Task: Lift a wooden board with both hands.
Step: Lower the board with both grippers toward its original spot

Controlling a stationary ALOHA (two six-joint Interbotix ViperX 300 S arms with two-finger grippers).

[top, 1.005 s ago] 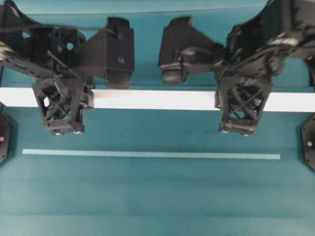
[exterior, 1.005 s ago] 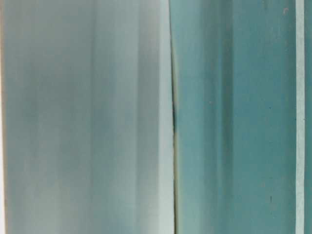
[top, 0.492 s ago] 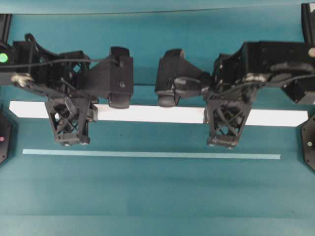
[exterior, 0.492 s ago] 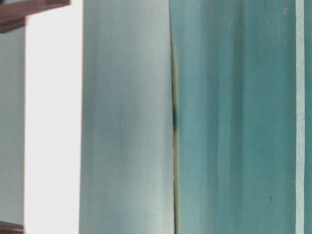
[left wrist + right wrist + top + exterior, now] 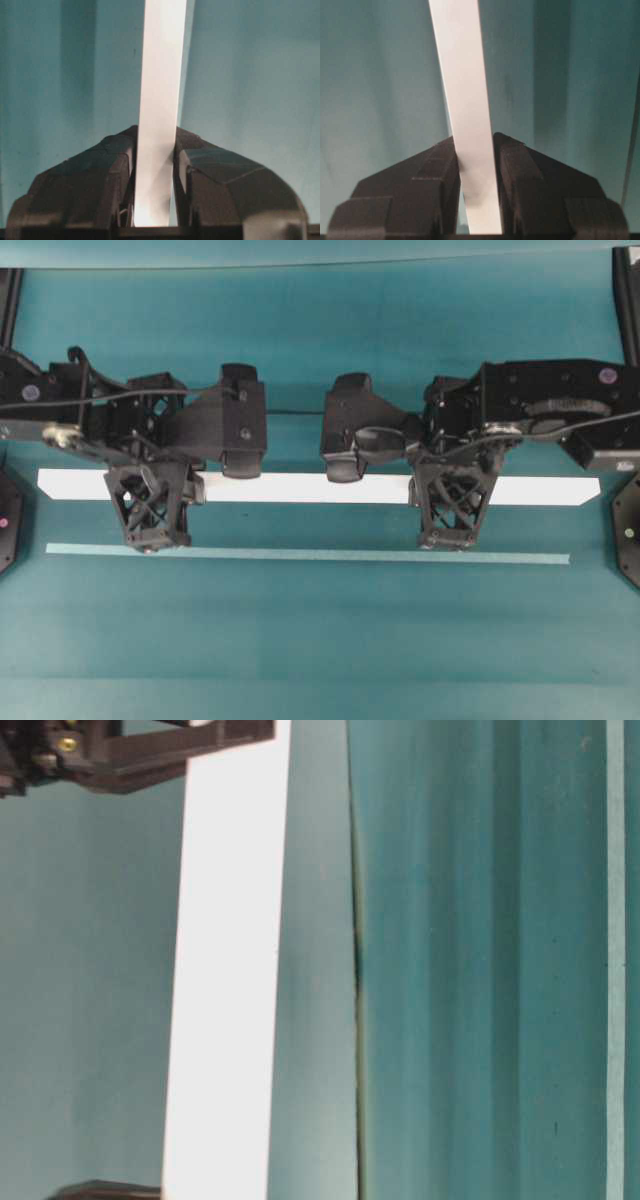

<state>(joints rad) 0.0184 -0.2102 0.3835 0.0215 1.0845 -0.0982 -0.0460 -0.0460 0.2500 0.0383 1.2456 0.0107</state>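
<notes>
**Board carried, now sinking back toward the desk**

Far left: slanted end of the long white wooden board (image 5: 310, 488), smaller in the overhead view than a second ago, so lower. Next, left black lattice-fingered pincer (image 5: 152, 502) clamped narrow on the board, edges pinched between both fingers (image 5: 107, 185). Further right, right pincer (image 5: 452, 502) gripping likewise, fingers (image 5: 432, 185) tight against the plank. Below both, thin pale-teal tape strip (image 5: 308, 554) flat on the teal desk (image 5: 320, 640). Held level; lift apparently past its peak.
</notes>
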